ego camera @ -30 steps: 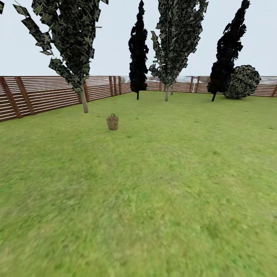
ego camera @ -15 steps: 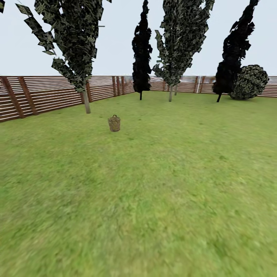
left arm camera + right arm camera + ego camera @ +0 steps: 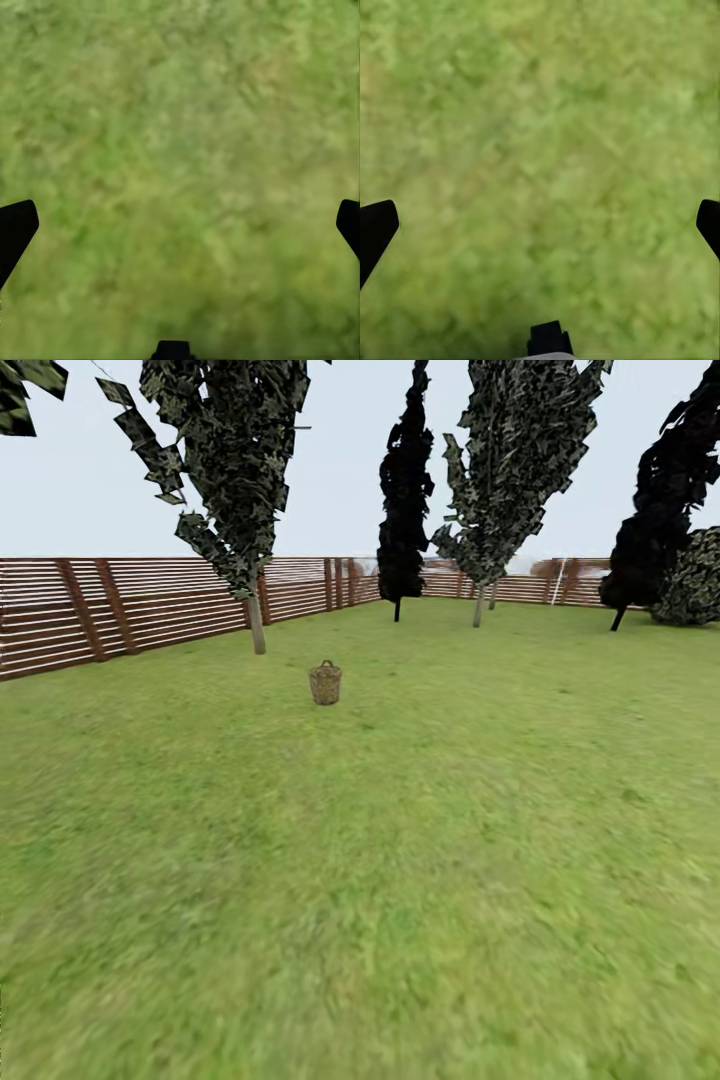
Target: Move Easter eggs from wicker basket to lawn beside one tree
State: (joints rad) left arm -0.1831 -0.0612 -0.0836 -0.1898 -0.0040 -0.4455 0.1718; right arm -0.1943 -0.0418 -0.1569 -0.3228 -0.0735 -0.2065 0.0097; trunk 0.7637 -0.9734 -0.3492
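1. You cannot see into the wicker basket [image 3: 325, 684]: it stands far off and small, so whatever is inside it is hidden.
2. The crowns of the trees behind it are cut off at the top edge of your head view.
3. The round bush [image 3: 692, 582] at far right is cut by the right edge.
4. The near lawn [image 3: 380, 920] is a blurred smear.
5. In each wrist view only dark fingertips [image 3: 15, 231] [image 3: 375, 228] peek in at the edges.

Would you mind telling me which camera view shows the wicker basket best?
The head view: the wicker basket stands upright on the lawn, far ahead near a tree. Both wrist views look down at grass between open fingertips, so they offer nothing of the basket.
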